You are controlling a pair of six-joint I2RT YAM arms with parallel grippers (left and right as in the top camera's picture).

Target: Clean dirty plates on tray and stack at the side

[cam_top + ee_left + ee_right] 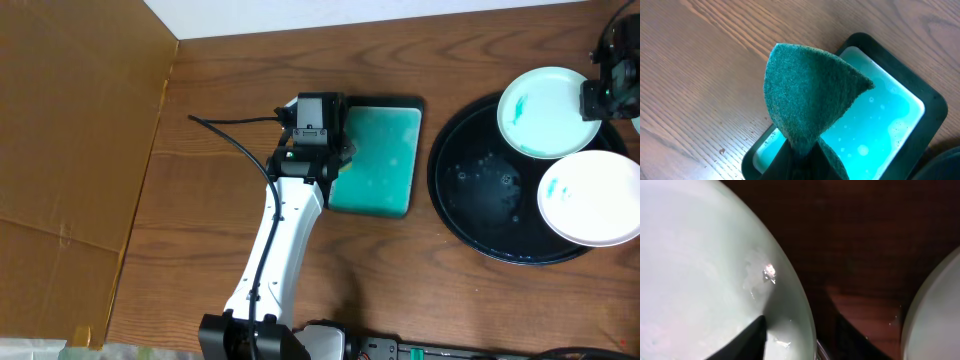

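The round black tray (470,205) lies at the right with two plates on it. A pale aqua plate (535,115) with a teal smear sits at its far side, and a white plate (590,197) with a small teal smear sits at its near right. A third plate is partly in view at the far right. My right gripper (600,95) is open around the aqua plate's right rim; in the right wrist view its fingers (800,340) straddle that rim (700,270). My left gripper (802,150) is shut on a green sponge (810,95) above the rectangular teal tray.
The rectangular black-rimmed teal tray (385,150) holds soapy liquid and lies mid-table, left of the round tray; it also shows in the left wrist view (880,120). A brown cardboard sheet (70,120) covers the far left. Bare wooden tabletop (200,250) lies in front.
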